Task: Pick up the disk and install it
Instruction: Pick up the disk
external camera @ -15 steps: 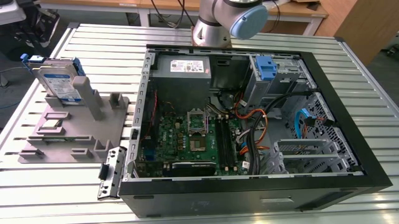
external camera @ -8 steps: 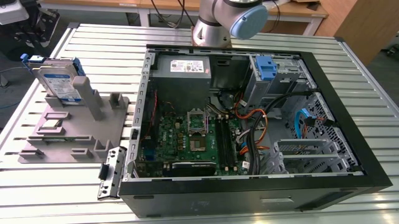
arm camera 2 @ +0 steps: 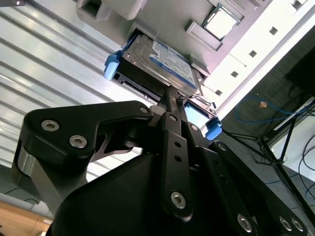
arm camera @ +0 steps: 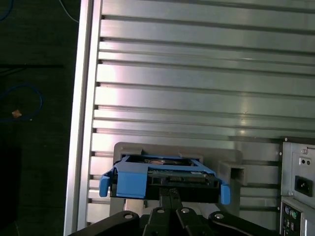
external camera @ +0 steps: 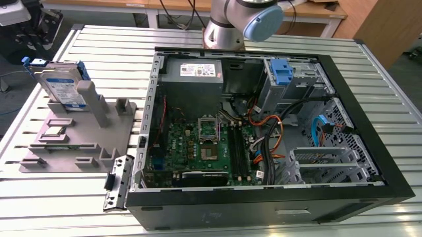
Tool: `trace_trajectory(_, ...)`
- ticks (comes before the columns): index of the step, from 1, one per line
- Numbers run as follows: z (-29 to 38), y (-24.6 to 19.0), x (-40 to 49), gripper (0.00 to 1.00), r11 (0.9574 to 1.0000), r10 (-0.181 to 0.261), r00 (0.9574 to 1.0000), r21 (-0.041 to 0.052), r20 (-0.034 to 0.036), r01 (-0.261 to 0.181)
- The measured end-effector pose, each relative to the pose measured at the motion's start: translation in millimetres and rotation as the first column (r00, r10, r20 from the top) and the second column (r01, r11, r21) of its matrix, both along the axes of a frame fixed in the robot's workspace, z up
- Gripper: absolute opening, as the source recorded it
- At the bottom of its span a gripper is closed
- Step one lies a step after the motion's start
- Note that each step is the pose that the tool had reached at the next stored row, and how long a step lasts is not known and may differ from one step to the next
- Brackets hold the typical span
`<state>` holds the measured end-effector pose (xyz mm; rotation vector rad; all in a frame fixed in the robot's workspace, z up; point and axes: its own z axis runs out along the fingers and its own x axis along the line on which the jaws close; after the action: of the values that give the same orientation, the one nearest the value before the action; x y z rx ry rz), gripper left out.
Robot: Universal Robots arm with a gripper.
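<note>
The disk (external camera: 61, 85) is a silver hard drive with a white-and-blue label and blue side rails. It stands on edge in a slot of the grey holder (external camera: 79, 143) at the exterior view's left. In both wrist views my gripper (arm camera 2: 173, 93) (arm camera: 170, 192) is lined up with the disk (arm camera 2: 165, 59) (arm camera: 162, 177). Its two black fingers (arm camera 2: 170, 105) lie pressed together with nothing between them. Their tips point at the disk's near edge, and I cannot tell whether they touch it.
An open computer case (external camera: 369, 187) lies flat on the slatted metal table (external camera: 264, 29), to the right of the holder in the exterior view. Inside are a grey power supply (external camera: 197, 71), a motherboard, cables and an upright blue latch (external camera: 281, 71). The arm's base (external camera: 228, 24) stands behind the case.
</note>
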<state>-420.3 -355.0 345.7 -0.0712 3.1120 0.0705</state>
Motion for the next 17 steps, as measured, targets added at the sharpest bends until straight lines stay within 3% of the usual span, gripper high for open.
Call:
trace_trajectory(9,0.0,0.0,0.0,0.10,0.9955,0.095,0.9955,0.0000,0.0000,-0.095)
trace_trajectory(17,0.0,0.0,0.0,0.10,0.9826,0.186,0.9826,0.0001,0.0000,-0.186)
